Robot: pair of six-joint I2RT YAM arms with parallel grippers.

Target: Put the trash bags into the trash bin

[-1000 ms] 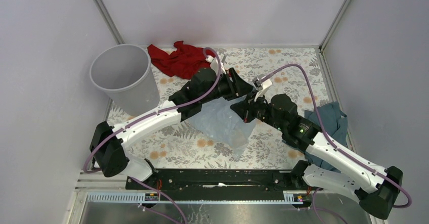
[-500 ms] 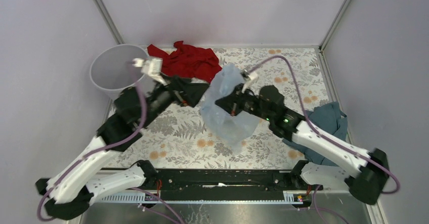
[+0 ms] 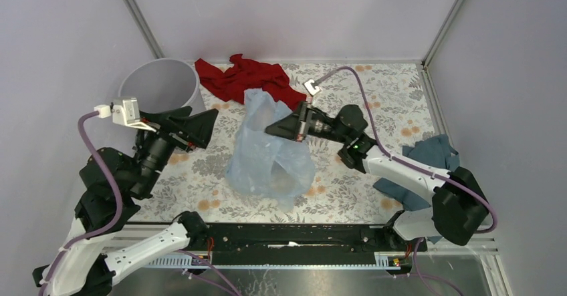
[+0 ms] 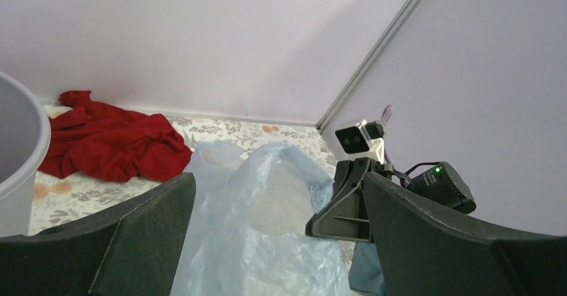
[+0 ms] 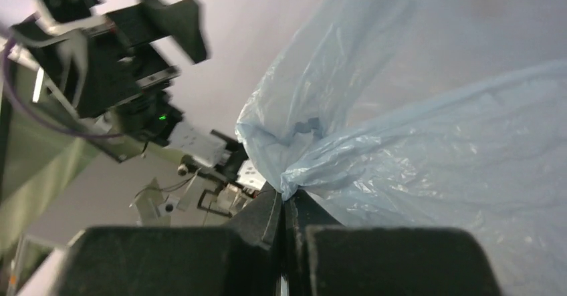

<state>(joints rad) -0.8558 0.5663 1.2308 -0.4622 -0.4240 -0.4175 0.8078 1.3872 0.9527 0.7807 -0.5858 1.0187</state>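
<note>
My count from here: one trash bag [image 3: 271, 156], pale blue film. One trash bin [image 3: 195, 85], grey and round. Two cloths: one red cloth [image 3: 244, 79] and one teal-blue cloth [image 3: 431, 152]. Two arms, with one gripper apiece, so two in all: left gripper [image 3: 206, 129] and right gripper [image 3: 269, 130]. One floral table cover [image 3: 394, 95].

Far left: trash bin [image 3: 160, 89] mouth open, walls [image 3: 67, 42] tight on its left and far sides. The left gripper [image 3: 204, 130], jaws wide, sits just right of the bin, on the straight line from trash bag [image 3: 271, 156]. Bag hangs from right gripper [image 3: 274, 129], fills mid-table. The red cloth [image 3: 244, 79] lies crumpled, far, between bin and bag. Bare table [image 3: 200, 176] left of bag. The teal cloth [image 3: 434, 159] at right edge, well apart.
</note>
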